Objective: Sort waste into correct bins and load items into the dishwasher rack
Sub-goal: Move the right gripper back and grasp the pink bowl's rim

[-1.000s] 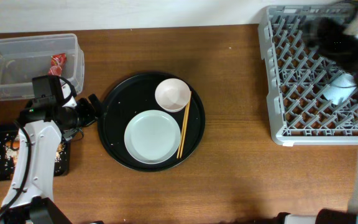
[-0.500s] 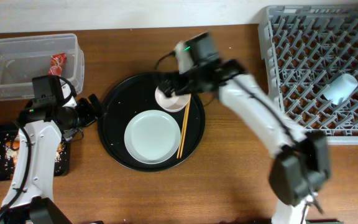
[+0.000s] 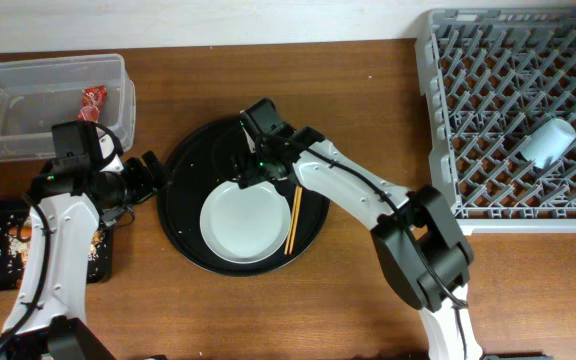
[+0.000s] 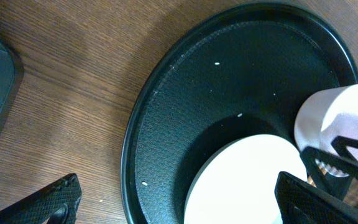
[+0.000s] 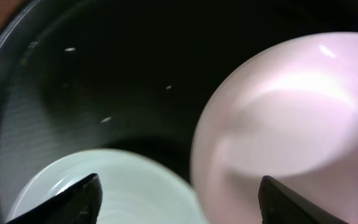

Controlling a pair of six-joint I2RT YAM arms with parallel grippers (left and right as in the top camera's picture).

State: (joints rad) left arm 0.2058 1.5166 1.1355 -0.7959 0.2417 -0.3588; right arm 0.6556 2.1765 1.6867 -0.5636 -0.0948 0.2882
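White bowl (image 5: 284,118) lies partly between the right jaws, spread apart; right arm (image 3: 353,190) stretches leftward. Left jaws hang wide apart.

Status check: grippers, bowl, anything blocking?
Both open: left gripper beside round tray, right gripper over white bowl, no grip yet. Close by: plate and chopsticks. White cup in rack.

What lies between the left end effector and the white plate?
Bare wood, then the round black tray, rim and dark floor with white specks, up to the white plate; left wrist view shows it.
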